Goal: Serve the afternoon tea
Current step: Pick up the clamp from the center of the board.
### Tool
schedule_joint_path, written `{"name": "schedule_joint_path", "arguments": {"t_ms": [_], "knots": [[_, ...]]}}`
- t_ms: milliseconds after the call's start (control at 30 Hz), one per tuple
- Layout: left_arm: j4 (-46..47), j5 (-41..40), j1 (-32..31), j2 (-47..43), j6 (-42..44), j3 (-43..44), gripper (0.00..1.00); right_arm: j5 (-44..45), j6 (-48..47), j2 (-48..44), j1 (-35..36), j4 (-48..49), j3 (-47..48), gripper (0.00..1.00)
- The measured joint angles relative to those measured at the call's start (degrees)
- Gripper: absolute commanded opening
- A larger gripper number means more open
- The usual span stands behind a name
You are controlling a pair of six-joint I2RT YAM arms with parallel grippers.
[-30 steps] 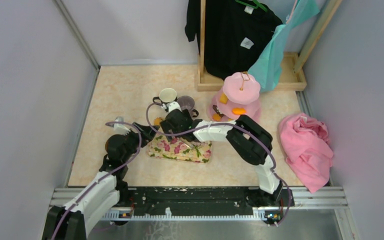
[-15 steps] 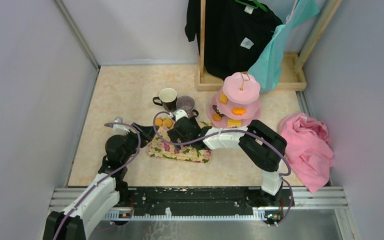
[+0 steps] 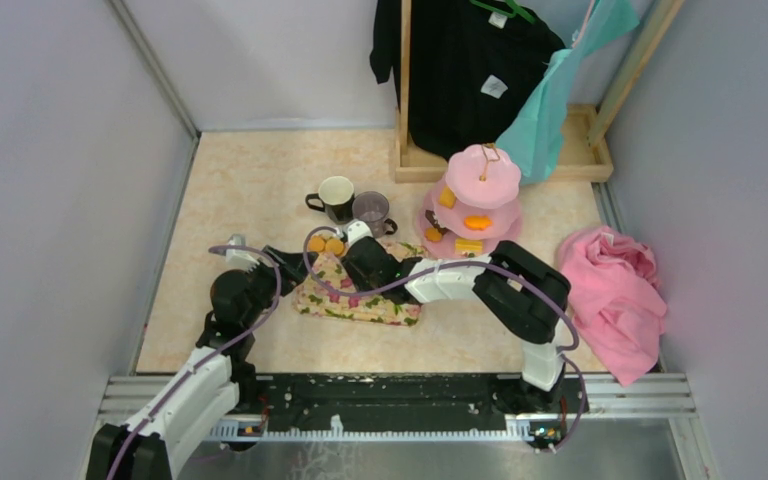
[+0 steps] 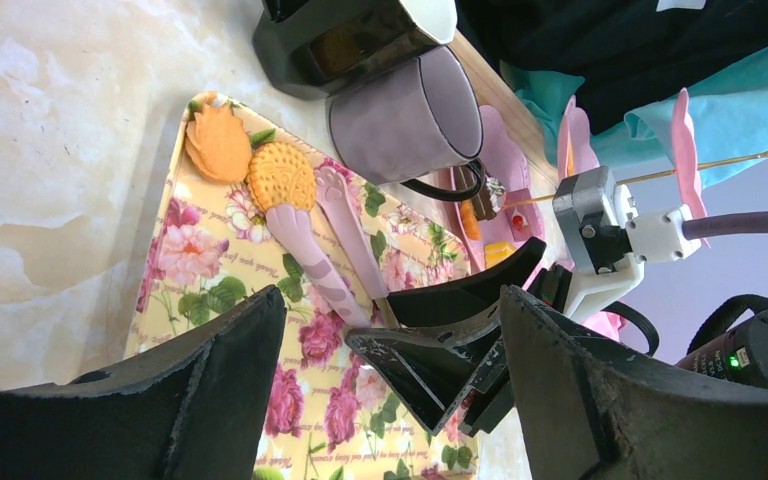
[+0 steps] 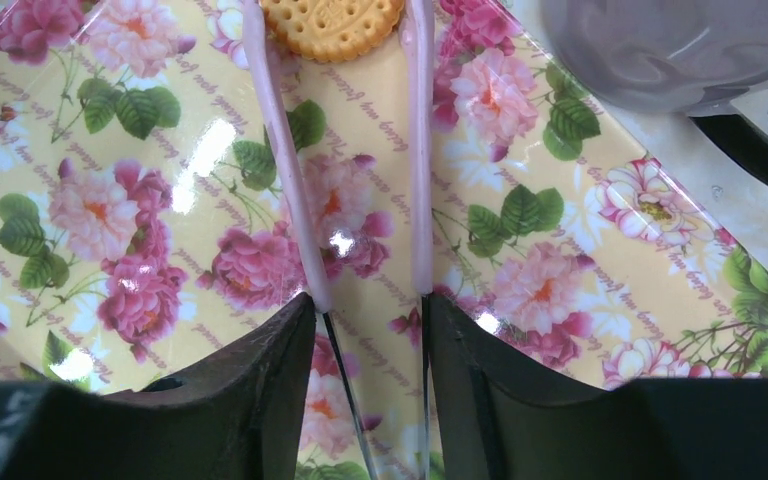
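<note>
My right gripper is shut on pink tongs, one finger pressing each arm. The tong tips straddle a round yellow biscuit on the flower-patterned tray. An orange snack lies beside the biscuit at the tray's far corner. The black mug and the smoky translucent mug stand just behind the tray. To their right, the pink three-tier stand carries several snacks. My left gripper hangs open and empty over the tray's left end.
A wooden clothes rack with black and teal garments stands behind the stand. A crumpled pink cloth lies at the right. Grey walls close in both sides. My two arms sit close together over the tray.
My right arm drew back from the mugs onto the tray, and its fingers closed from wide open onto the tongs' arms. The left arm held still.
</note>
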Motion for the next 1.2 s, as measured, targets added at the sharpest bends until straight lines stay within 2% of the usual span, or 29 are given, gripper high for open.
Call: {"name": "schedule_joint_path", "arguments": {"t_ms": [267, 400, 567, 900, 1200], "knots": [[0.0, 0.0, 0.0, 0.0, 0.0, 0.0, 0.84, -0.9, -1.2, 0.3, 0.0, 0.3, 0.4, 0.22], [0.0, 0.0, 0.0, 0.0, 0.0, 0.0, 0.84, -1.0, -1.3, 0.2, 0.0, 0.2, 0.4, 0.17], [0.0, 0.0, 0.0, 0.0, 0.0, 0.0, 0.84, -1.3, -1.3, 0.1, 0.0, -0.1, 0.4, 0.16], [0.0, 0.0, 0.0, -0.4, 0.0, 0.0, 0.84, -3.3, -0.7, -1.6, 0.1, -4.5, 0.3, 0.03], [0.0, 0.0, 0.0, -0.4, 0.0, 0.0, 0.84, -3.7, 0.3, -3.5, 0.9, -7.0, -0.9, 0.0]]}}
